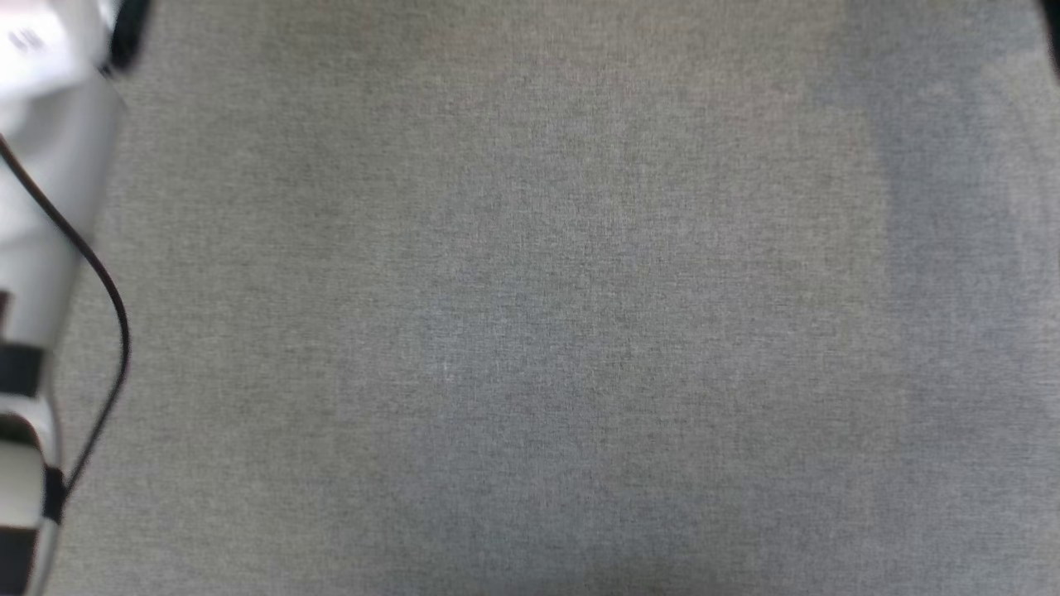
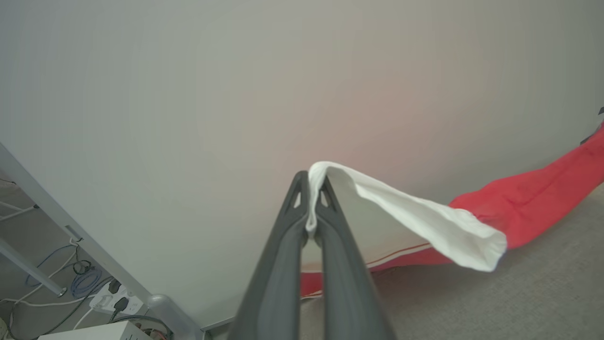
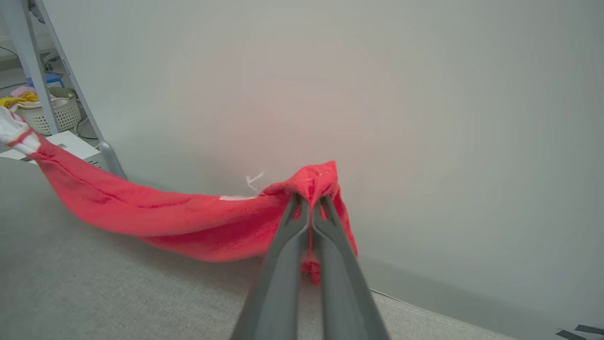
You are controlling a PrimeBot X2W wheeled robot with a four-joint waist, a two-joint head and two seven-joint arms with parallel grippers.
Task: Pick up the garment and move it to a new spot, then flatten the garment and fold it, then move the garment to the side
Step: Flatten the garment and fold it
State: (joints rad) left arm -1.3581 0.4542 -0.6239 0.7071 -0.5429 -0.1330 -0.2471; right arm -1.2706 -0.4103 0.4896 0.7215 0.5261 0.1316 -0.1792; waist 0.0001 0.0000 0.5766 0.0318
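The garment is a red shirt with white sleeves, stretched in the air between both arms above the grey cloth surface. In the left wrist view my left gripper (image 2: 310, 186) is shut on a white sleeve (image 2: 424, 222), and the red body (image 2: 533, 198) trails off to the right. My right gripper (image 3: 310, 200) is shut on a bunched red edge of the garment (image 3: 188, 217), which sags leftward to a white, red-striped cuff (image 3: 14, 134). The head view shows my pale left forearm (image 1: 41, 207) at the left edge.
The grey fabric-covered surface (image 1: 538, 331) spreads under the head camera. A plain pale wall (image 3: 377, 94) stands behind the garment. A metal frame leg (image 3: 28, 66), a white basket of clothes (image 3: 52, 113), a white box and cables with a power strip (image 2: 113, 302) lie at the left.
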